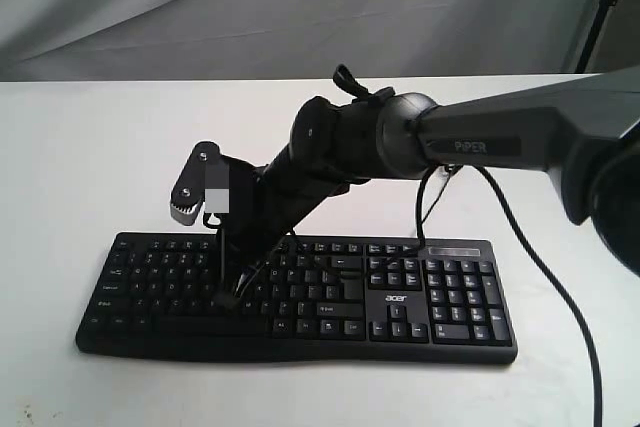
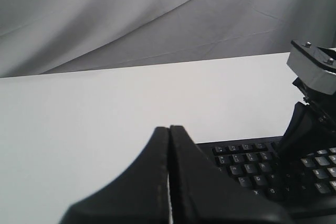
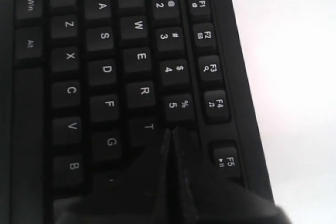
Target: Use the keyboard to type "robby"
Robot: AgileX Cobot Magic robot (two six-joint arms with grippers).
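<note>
Acer keyboard near worktop front edge: likely rigid, keys springy; press keycaps, no grasp. Right gripper fingers pressed together, empty; left gripper same.

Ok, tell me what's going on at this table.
The right arm reaches across the black keyboard with its right claw shut, tips pointed down beside the T key; whether they touch a key is unclear. The left claw, also shut, hangs over the white table beside the keyboard.
</note>
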